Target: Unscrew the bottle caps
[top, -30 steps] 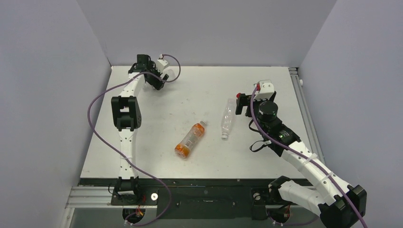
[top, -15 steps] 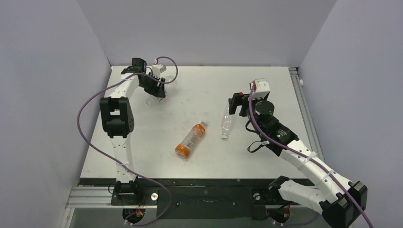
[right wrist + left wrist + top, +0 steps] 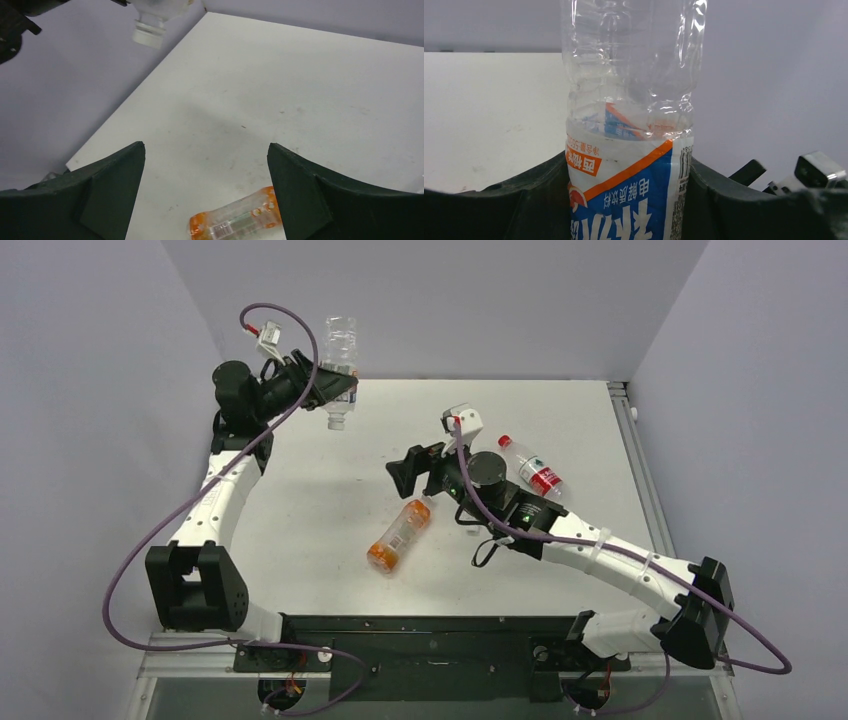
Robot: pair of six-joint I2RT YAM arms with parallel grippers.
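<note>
Left gripper (image 3: 332, 388): raised over the far left corner of the table (image 3: 300, 540), clamped on the labelled middle of a clear bottle (image 3: 340, 345), which hangs inverted with its neck down.
Whitish cap (image 3: 337, 423): seated on the lower end of the held bottle, in the air, well apart from the table top.
Left wrist view: black fingers (image 3: 514, 210) pressing either side of the blue label (image 3: 634, 200) with its orange stripe, crumpled clear body above; cap out of frame here.
Right wrist view: that cap seen from the side in the upper left part, a detail the left wrist view lacks.
Right gripper (image 3: 407, 472): fingers spread wide, nothing between them, hovering above the middle of the table.
Orange bottle (image 3: 399, 537): lying on its side mid-table, pale cap (image 3: 425, 503) at the end just beside the right gripper; only the body shows between the fingers in the right wrist view, cap end hidden.
Red cap (image 3: 504, 441): on a red-labelled bottle (image 3: 535, 472) lying on the table beside the right arm; visible from the top camera alone.
</note>
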